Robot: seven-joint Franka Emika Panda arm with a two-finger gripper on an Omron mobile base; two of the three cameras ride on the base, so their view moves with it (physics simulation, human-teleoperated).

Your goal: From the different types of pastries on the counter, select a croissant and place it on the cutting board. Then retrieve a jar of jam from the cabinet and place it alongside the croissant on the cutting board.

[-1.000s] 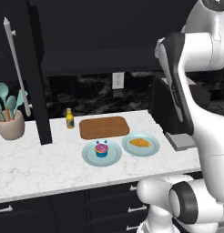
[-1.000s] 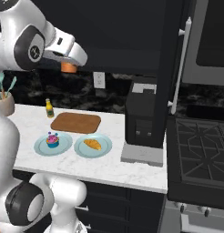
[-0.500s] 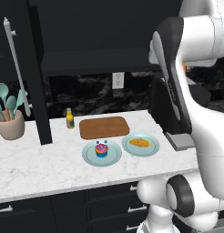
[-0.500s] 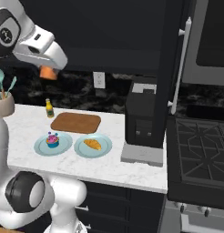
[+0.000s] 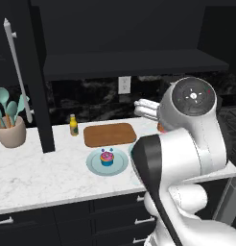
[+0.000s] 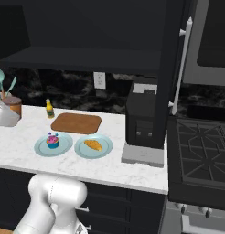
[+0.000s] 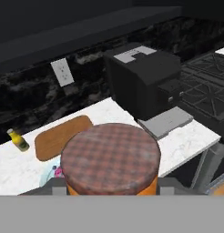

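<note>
My tool (image 7: pixel 109 191) was clenched around the jar of jam (image 7: pixel 110 160), held above the bench (image 6: pixel 23 155). Below, the croissant (image 6: pixel 93 145) lay on a plate (image 6: pixel 105 147), right of the bare cutting board (image 6: pixel 77 123).

Simulated kitchen, white marble counter (image 6: pixel 23 151) over black drawers (image 5: pixel 67 221), stovetop (image 6: pixel 201 151), utensil crock (image 5: pixel 10 137)

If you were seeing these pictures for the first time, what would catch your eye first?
The jar of jam, clamped in the end effector, looms large with its checked lid. Behind it on the counter, the cutting board lies bare, while the croissant sits on a pale blue plate.
</note>
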